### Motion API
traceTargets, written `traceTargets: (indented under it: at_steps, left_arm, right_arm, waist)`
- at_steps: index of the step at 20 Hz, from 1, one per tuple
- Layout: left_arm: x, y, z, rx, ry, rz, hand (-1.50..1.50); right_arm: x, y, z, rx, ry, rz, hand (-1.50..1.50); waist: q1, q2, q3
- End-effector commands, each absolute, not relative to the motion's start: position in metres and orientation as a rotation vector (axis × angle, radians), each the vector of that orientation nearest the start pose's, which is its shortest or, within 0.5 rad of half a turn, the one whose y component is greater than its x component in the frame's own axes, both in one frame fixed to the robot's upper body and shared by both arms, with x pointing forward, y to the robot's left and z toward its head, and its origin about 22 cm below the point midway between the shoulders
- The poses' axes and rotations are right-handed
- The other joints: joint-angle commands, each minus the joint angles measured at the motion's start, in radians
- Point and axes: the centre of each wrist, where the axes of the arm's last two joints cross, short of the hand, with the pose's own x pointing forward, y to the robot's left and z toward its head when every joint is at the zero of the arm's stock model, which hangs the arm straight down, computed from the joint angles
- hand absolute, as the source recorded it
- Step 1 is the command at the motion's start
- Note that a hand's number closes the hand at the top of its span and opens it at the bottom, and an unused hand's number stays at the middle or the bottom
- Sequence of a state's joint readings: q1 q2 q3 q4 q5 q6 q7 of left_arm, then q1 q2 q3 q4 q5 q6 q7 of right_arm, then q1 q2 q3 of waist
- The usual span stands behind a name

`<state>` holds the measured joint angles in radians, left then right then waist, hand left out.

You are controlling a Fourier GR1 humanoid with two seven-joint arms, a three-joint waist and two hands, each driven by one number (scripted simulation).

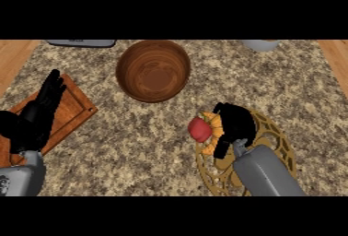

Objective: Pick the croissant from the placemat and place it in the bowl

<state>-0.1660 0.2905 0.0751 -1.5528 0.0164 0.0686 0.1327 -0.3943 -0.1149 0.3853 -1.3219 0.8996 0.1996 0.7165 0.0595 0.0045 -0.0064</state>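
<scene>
The right hand (236,125) is curled over the croissant (215,125), fingers bent round its far side and the thumb coming in at its near side. Only a striped orange-yellow strip of the pastry shows, at the hand's left edge. Hand and croissant both sit above the golden lattice placemat (279,138), which spreads out beneath and to the right of the hand; whether the croissant lies on the mat or is raised a little off it is hard to say from this steep angle. A red rounded thing (199,130) sits just to the left of the hand, against the croissant's outer side, at the placemat's edge.

The brown wooden bowl (153,69) stands ahead of the right hand and to its left, well apart from it on the speckled surface (136,138).

The left hand (37,117) is open, fingers straight and pointing away, over a wooden board (71,108) at the far left. Two grey things (81,43) (262,44) are cut off at the far edge.
</scene>
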Motion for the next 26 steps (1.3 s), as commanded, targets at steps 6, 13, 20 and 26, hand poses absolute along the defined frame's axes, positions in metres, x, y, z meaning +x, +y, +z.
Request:
traceTargets:
  at_steps: [6,13,20,26]
  left_arm:
    - [0.297,0.266,0.068,0.189,-1.628,-0.213,0.0]
    - [0.303,0.261,0.07,0.186,-1.623,-0.217,0.0]
    - [0.306,0.259,0.064,0.196,-1.603,-0.217,0.0]
    - [0.307,0.26,0.066,0.209,-1.607,-0.197,0.0]
  right_arm:
    - [0.327,-0.019,0.114,-1.108,-1.096,0.972,1.5]
    - [0.334,0.023,0.19,-1.373,-1.316,0.674,1.5]
    - [0.345,0.041,0.233,-1.407,-1.317,0.514,1.5]
    - [0.364,0.037,0.232,-1.35,-1.331,0.408,1.5]
  waist:
    - [0.14,0.023,0.001]
    - [0.142,0.008,0.0]
    - [0.118,0.013,0.0]
    - [0.107,0.023,0.002]
